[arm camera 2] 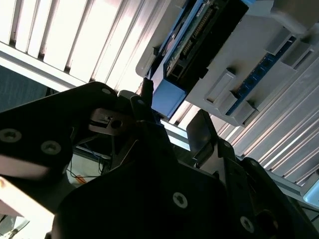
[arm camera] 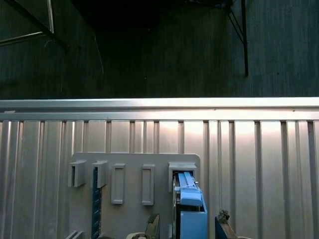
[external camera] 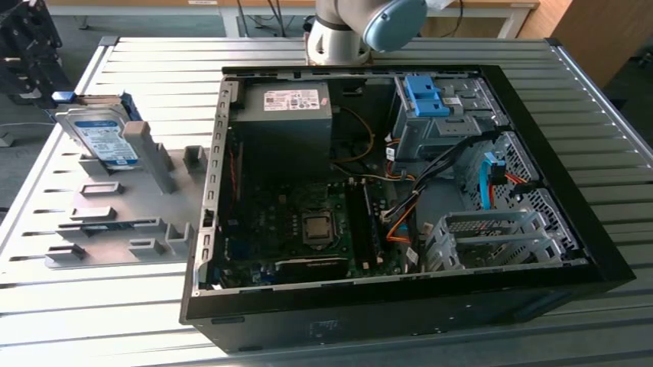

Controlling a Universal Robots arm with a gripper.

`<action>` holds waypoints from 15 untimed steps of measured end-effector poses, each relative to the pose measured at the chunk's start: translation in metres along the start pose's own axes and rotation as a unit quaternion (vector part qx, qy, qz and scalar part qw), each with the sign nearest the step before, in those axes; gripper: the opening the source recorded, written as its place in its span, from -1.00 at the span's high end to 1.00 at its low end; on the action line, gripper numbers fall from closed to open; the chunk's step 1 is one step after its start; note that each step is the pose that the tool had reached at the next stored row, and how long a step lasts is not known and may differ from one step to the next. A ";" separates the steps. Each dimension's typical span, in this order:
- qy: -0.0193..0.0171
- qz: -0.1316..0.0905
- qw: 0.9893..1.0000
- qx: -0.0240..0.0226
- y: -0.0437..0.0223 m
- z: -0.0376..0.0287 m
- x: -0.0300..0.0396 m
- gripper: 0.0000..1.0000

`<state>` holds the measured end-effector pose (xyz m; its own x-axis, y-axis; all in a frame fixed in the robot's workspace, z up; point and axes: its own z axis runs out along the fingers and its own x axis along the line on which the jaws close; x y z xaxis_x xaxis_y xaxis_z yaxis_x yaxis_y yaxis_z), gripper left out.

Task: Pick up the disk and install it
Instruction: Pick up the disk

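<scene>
The disk (external camera: 99,139) stands on edge in a slot at the far end of a grey holder plate (external camera: 122,222), on the exterior view's left. It is silver with a white-and-blue label and blue rails. In the first wrist view its blue rail (arm camera: 190,206) rises from the holder plate (arm camera: 132,167), and the gripper (arm camera: 188,223) hangs open with one fingertip on each side of it, not touching. In the second wrist view the dark fingers (arm camera 2: 202,127) spread apart short of the disk (arm camera 2: 187,47), and the gripper (arm camera 2: 174,107) has nothing between them.
An open black computer case (external camera: 408,206) lies on the slatted metal table (external camera: 153,53), with a blue drive bracket (external camera: 427,95), grey drive cages (external camera: 490,237) and loose cables inside. The arm's base (external camera: 342,34) stands behind the case. The holder plate has several other slots.
</scene>
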<state>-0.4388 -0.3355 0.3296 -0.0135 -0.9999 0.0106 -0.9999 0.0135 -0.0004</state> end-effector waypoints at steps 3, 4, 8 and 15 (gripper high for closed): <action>0.000 0.000 1.000 0.001 0.0007 0.0032 0.0000 -0.09; 0.000 0.000 1.000 0.001 0.0008 0.0041 -0.0001 -0.09; 0.001 0.000 1.000 0.001 0.0008 0.0075 -0.0002 -0.09; 0.001 0.000 1.000 0.001 0.0008 0.0085 -0.0002 -0.09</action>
<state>-0.4395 -0.3354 0.3211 -0.0136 -0.9998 0.0136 -0.9999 0.0135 -0.0022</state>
